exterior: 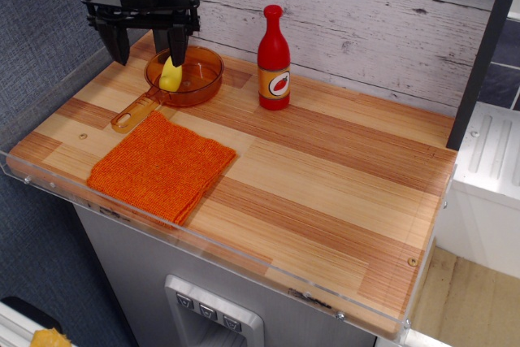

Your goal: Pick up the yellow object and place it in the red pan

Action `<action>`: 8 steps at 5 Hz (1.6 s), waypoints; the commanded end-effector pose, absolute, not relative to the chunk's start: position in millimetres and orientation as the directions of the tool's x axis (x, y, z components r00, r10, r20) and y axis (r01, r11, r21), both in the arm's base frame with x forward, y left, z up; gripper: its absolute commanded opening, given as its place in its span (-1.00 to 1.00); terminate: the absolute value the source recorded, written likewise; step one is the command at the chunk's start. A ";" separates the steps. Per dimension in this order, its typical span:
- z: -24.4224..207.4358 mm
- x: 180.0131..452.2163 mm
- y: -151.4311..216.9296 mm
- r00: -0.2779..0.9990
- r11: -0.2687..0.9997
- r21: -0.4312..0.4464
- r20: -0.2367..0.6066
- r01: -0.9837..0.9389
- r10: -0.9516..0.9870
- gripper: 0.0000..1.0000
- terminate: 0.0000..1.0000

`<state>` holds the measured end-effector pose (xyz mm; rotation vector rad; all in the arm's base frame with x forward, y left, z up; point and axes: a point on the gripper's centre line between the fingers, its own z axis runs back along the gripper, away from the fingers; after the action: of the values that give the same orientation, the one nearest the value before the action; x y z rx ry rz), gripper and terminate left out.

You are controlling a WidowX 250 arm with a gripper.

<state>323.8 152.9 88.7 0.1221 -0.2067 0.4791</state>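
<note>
The yellow object (171, 75) lies inside the red pan (203, 79) at the back left of the wooden counter, against the pan's left side. The pan's orange handle (134, 114) points toward the front left. My gripper (148, 49) hangs above the pan's left edge with its two black fingers spread wide and nothing between them. The right finger (177, 48) partly covers the top of the yellow object; the left finger stands outside the pan.
A red bottle with an orange label (274, 58) stands just right of the pan. An orange woven cloth (161, 166) lies at the front left. A clear plastic rim (203, 259) edges the counter's front. A plank wall (366, 14) closes the back.
</note>
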 end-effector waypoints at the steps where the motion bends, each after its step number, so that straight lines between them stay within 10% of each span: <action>1: 112.3 288.4 111.8 0.870 0.893 0.057 0.260 -0.447 0.419 1.00 -1.00; 5: 96.4 258.3 -25.4 0.976 0.997 -0.012 0.206 -0.074 0.074 1.00 -1.00; 8: 102.0 207.7 -55.2 0.982 0.998 -0.033 0.178 -0.055 0.060 1.00 -1.00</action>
<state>218.2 -55.1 94.9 -0.0261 -0.1605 0.0583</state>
